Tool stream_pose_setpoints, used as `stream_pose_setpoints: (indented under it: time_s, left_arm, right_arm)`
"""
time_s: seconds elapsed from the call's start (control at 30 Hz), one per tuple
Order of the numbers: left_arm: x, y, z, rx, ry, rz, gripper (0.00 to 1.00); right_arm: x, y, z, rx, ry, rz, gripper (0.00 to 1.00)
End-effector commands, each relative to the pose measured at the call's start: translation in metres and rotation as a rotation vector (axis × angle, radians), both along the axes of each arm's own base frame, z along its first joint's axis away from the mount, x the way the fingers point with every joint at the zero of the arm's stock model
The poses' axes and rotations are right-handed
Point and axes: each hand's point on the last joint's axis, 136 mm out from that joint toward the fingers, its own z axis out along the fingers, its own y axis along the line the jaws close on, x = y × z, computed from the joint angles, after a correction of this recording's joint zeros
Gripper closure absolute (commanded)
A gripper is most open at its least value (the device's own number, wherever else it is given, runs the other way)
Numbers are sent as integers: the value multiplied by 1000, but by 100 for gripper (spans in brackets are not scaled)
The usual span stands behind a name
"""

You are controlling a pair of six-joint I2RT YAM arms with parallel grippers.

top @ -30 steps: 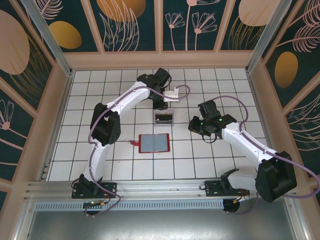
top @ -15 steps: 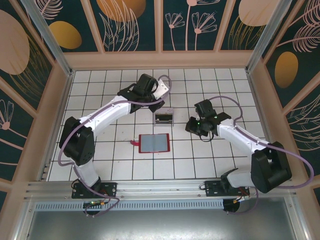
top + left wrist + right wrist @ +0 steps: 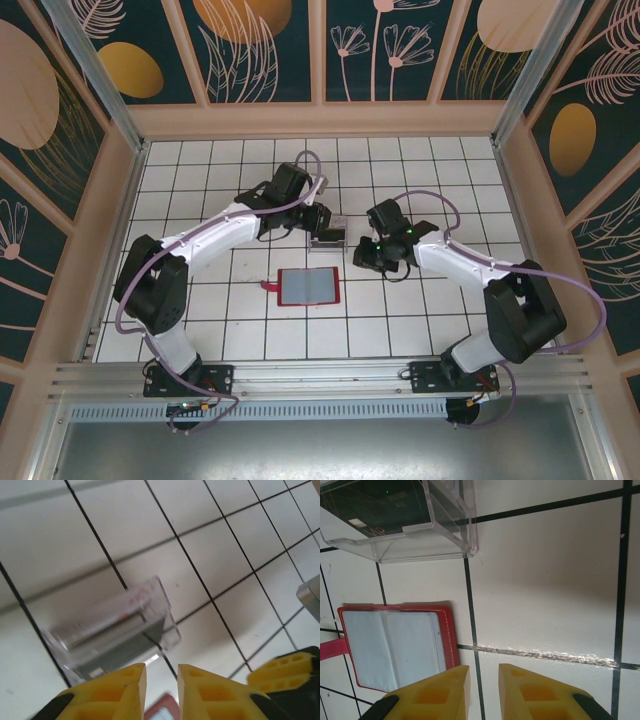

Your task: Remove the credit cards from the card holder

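From my overhead feed, the card holder (image 3: 308, 287) lies open near the middle of the tabletop (image 3: 200, 200). Its grey inner side faces up and its little red tab points to 9 o'clock. At 12 o'clock from it, close but not touching, stands the clear box (image 3: 327, 236). The credit cards (image 3: 380, 505) show as a dark layer inside that box; I cannot tell how many there are.

The left pincer (image 3: 161, 667) hangs just at the box's 11 o'clock edge. On its wrist feed its yellow fingers stand narrow, with nothing between them. The right pincer (image 3: 484, 669) sits at about 2 o'clock from the card holder, near the box's 4 o'clock corner. It is also narrow and empty, over bare tile beside the holder's red edge.
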Motion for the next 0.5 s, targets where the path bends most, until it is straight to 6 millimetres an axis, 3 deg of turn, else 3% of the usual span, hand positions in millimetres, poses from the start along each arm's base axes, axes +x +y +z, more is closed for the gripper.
stream_pose_setpoints:
  time_s: [0.0, 0.23, 0.47]
  left_arm:
    - [-29, -14, -6, -120, 204, 62, 77]
    - [-95, -20, -67, 10, 335, 40, 77]
    - [-119, -3, -105, 138, 383, 58, 78]
  right_arm:
    - [9, 7, 10, 19, -31, 8, 77]
    - [11, 6, 8, 1, -30, 18, 77]
    - [9, 5, 8, 2, -29, 23, 77]
